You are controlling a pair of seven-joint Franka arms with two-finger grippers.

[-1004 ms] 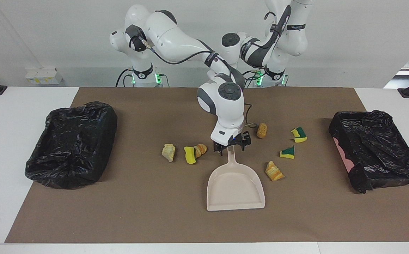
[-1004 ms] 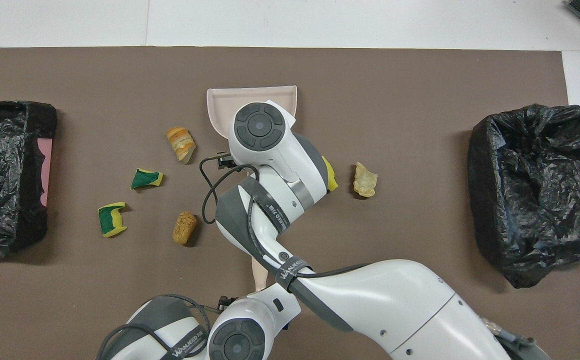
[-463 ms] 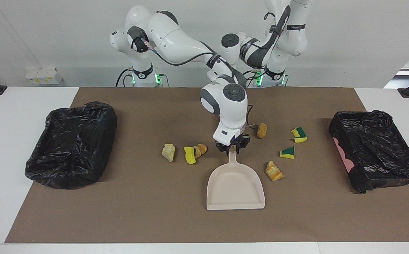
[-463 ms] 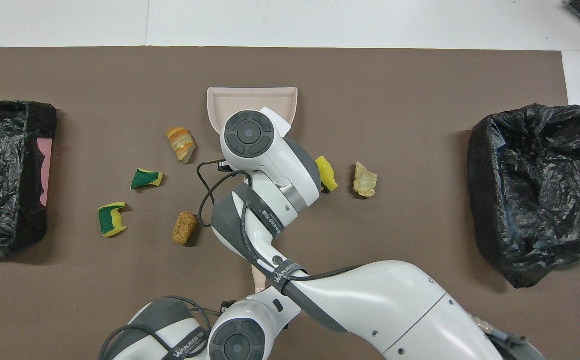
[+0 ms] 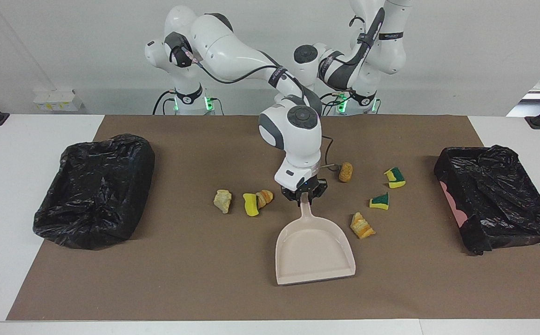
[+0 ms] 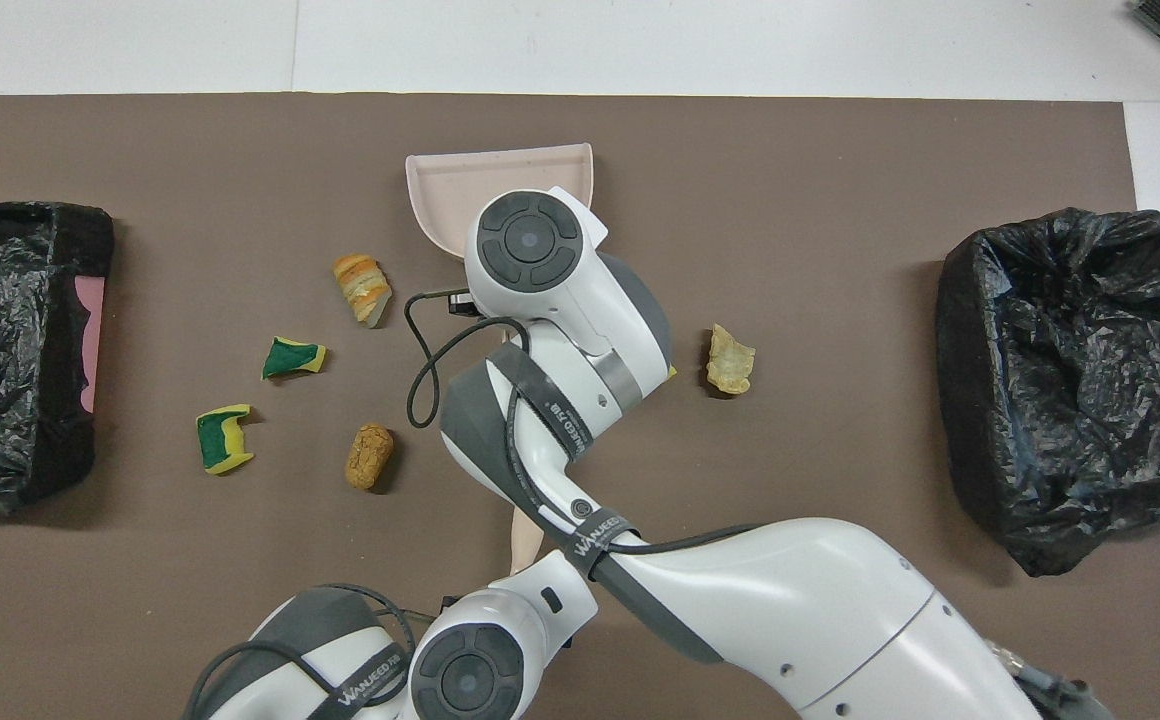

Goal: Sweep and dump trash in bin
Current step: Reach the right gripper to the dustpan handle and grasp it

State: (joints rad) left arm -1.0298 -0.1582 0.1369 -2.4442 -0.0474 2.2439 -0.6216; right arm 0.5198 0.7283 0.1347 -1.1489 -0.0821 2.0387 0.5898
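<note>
Clamping right gripper (image 5: 304, 197) on beige plastic dustpan (image 5: 314, 249) handle for scooping scraps; left gripper (image 6: 460, 607) grips brush handle.

White lettering reading roughly "WANJEED" marks a dark band on the right arm (image 6: 595, 528), up the arm from the right end effector (image 5: 303, 197). Similar lettering shows on the left arm (image 6: 365, 685) at the overhead view's bottom edge. Another band's print is illegible.

Right arm (image 6: 580, 330) hides dustpan (image 6: 450, 190) handle, yellow scrap overhead.
</note>
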